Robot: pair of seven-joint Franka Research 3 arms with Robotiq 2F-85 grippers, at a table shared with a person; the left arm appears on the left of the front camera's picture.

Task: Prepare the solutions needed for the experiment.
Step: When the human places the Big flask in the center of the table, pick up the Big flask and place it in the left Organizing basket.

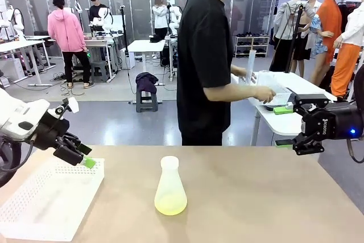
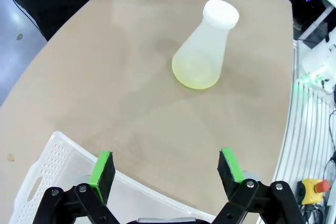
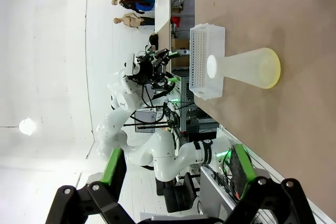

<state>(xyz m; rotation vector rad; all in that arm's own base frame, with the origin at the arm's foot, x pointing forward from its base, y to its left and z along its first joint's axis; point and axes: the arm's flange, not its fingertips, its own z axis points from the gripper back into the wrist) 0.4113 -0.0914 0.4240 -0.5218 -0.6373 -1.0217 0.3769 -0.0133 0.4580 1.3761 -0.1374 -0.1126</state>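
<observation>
A frosted conical flask (image 1: pixel 170 188) stands upright at the middle of the tan table, with the pale yellow-green solution (image 1: pixel 170 202) tinting its wide base. My left gripper (image 1: pixel 87 156) hovers open over the white tray's far corner, left of the flask. In the left wrist view the flask (image 2: pixel 202 51) lies well ahead of the open, empty gripper (image 2: pixel 168 169). Held off the table's right edge, my right gripper (image 1: pixel 282 126) is open and points toward the flask. The right wrist view shows the flask (image 3: pixel 247 67) far beyond the spread fingers (image 3: pixel 239 166).
A white perforated tray (image 1: pixel 45 200) lies at the table's front left. A person (image 1: pixel 205 55) stands at the far side, turned toward a white side table (image 1: pixel 296 120) on the right, with a hand (image 1: pixel 264 94) over a clear container there.
</observation>
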